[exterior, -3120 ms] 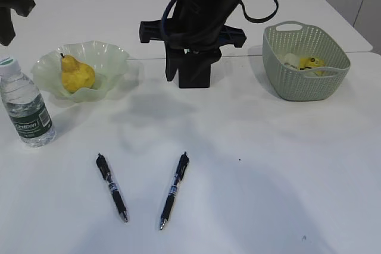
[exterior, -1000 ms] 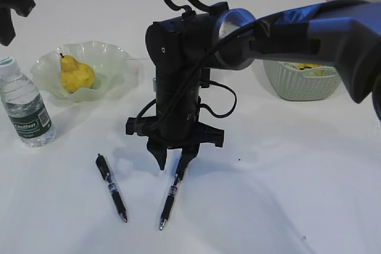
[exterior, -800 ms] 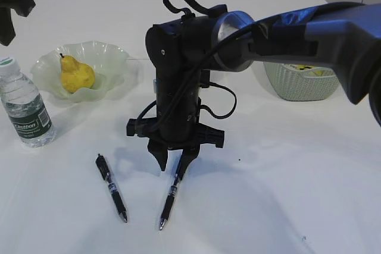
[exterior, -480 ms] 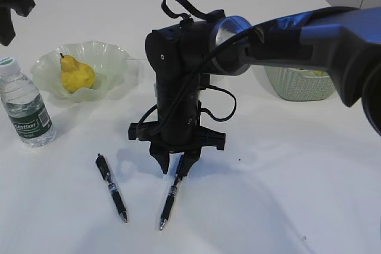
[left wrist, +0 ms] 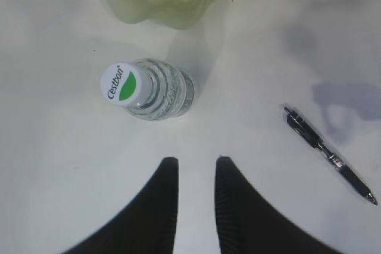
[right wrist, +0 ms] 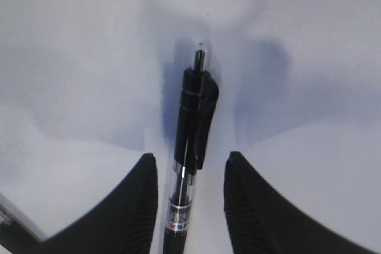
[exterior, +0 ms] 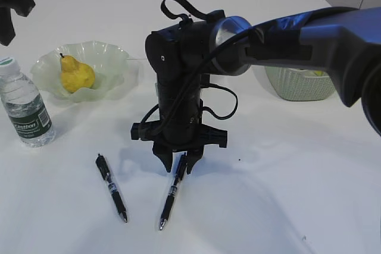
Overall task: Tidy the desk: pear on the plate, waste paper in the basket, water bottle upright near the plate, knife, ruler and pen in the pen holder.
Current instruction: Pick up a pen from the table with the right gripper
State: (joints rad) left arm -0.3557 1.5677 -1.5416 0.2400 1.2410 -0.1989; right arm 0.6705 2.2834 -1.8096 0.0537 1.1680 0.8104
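Black-bodied, the pen [right wrist: 189, 165] farther from the water bottle lies between our right gripper's [exterior: 178, 162] parted, untouching fingers [right wrist: 128, 206].

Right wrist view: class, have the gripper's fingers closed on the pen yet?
No: the pen lies on the desk between the open fingers, with gaps on both sides.

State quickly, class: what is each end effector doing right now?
Left end effector: open, holding nothing, above the desk near the water bottle.
Right end effector: open, straddling a pen.
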